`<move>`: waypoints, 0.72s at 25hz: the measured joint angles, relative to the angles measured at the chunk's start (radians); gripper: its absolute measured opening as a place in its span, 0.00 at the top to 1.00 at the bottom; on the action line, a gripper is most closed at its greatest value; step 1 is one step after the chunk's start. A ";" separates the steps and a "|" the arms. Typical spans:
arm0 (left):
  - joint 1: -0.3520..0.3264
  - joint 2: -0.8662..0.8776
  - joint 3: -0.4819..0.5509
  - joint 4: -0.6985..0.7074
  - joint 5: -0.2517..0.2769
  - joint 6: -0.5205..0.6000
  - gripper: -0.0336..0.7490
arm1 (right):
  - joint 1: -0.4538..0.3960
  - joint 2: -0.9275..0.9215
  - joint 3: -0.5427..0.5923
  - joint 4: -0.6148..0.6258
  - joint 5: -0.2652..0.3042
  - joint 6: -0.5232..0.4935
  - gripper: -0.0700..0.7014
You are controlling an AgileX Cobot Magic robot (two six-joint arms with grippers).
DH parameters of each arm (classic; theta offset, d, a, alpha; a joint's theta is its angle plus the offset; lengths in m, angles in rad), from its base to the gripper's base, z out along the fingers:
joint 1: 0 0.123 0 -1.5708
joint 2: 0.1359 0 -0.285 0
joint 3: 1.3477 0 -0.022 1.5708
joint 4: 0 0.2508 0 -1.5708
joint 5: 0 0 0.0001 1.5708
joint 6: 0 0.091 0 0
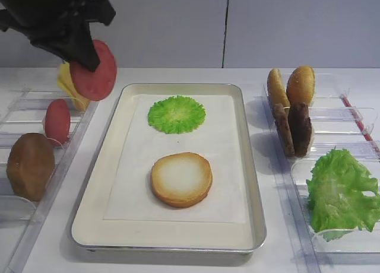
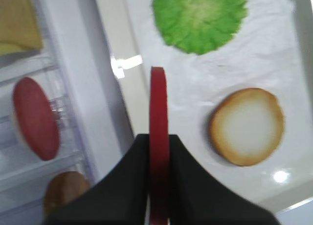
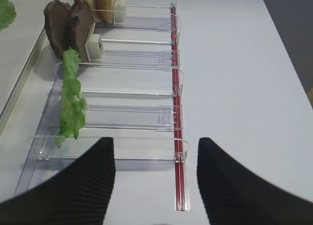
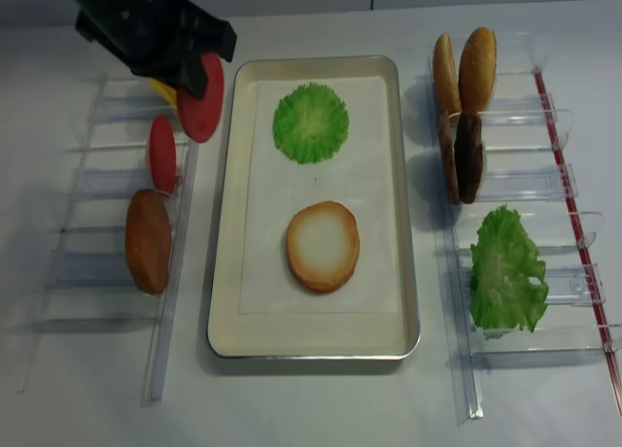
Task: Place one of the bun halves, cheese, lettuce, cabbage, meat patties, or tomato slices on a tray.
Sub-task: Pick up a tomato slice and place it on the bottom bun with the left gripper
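My left gripper point(image 2: 159, 137) is shut on a red tomato slice point(image 2: 157, 98), held on edge in the air over the tray's left rim. From above, the tomato slice point(image 1: 95, 72) hangs under the left gripper point(image 1: 89, 59) beside the cream tray point(image 1: 95, 208). On the tray's paper lie a round green cabbage leaf point(image 1: 176, 114) and a bun half point(image 1: 181, 179), pale face up. My right gripper point(image 3: 155, 181) is open and empty over the table, at the near end of the right rack; the overhead views do not show it.
The left clear rack point(image 4: 107, 189) holds another tomato slice point(image 1: 57, 121), a brown bun point(image 1: 29, 166) and yellow cheese point(image 2: 17, 19). The right rack point(image 4: 530, 185) holds two buns point(image 1: 291, 86), dark meat patties point(image 1: 294, 129) and lettuce point(image 1: 341, 193). A red strip point(image 3: 177, 112) edges it.
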 joint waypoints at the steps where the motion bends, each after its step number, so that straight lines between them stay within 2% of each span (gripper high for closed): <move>1: 0.000 -0.022 0.019 -0.044 0.000 0.020 0.90 | 0.000 0.000 0.000 0.000 0.000 0.000 0.40; 9: -0.001 -0.232 0.318 -0.374 0.002 0.238 0.90 | 0.000 0.000 0.000 0.000 0.000 0.000 0.40; 14: 0.004 -0.260 0.511 -0.633 -0.003 0.427 0.90 | 0.000 0.000 0.000 0.000 0.000 0.000 0.40; 16: 0.018 -0.250 0.592 -0.749 -0.021 0.516 0.90 | 0.000 0.000 0.000 0.000 0.000 0.000 0.40; 18: 0.028 -0.227 0.646 -0.839 -0.072 0.591 0.90 | 0.000 0.000 0.000 0.000 0.000 0.000 0.40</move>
